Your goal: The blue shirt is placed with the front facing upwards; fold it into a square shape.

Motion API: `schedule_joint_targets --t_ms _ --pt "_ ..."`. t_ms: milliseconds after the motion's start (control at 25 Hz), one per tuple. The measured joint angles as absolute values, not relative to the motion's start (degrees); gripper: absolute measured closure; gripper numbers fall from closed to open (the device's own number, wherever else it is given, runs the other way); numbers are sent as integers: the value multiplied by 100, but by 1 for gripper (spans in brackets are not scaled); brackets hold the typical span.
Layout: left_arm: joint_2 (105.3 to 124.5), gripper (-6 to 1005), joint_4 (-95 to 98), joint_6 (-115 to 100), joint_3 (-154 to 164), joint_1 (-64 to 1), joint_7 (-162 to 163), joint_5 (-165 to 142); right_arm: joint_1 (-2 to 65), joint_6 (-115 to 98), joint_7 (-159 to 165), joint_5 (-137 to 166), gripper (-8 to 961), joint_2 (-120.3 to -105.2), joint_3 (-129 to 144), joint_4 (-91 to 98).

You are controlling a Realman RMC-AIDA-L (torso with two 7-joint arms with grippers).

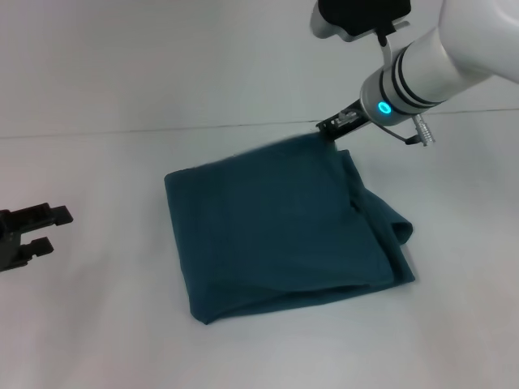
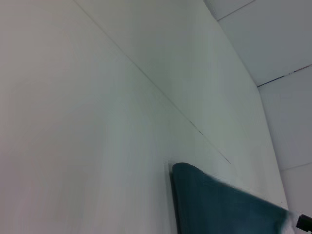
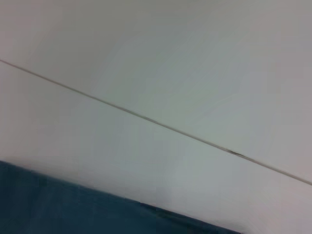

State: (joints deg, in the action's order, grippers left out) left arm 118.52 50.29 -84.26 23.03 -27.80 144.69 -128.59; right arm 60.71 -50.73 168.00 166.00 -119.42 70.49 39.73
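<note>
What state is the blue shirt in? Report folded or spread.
Folded: the blue shirt lies as a rough square, layered edges showing at its right side.

A plain white table (image 1: 105, 340) fills the space from near to far. A thin dark seam (image 1: 162, 130) crosses it from left to right along the far side.

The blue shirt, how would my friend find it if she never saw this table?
Look at the big white table. Near its middle lies the blue shirt, folded into a rough square, with the right gripper at its far corner. It is the only dark teal cloth there; the left gripper sits off to the side, black and hard.
</note>
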Motion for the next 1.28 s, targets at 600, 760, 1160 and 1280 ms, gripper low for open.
schedule_joint_targets --t_ms 600,760,1160,1280 --pt "11848 240 5059 -8453 2283 -2727 14466 -12858 5858 -5774 16651 16182 524 -11702 6031 4161" --pt "11821 240 5085 -8464 2261 -2724 14479 -12858 5501 -6656 15748 14721 486 -11619 5633 4493" --pt "11769 239 5200 -8625 2159 -2772 14469 -12858 4785 -8320 15244 12864 433 -11319 5206 4660" --pt "11749 239 5170 -8962 2217 -2848 14296 -12860 4666 -8495 15084 12762 432 -11281 5016 4659"
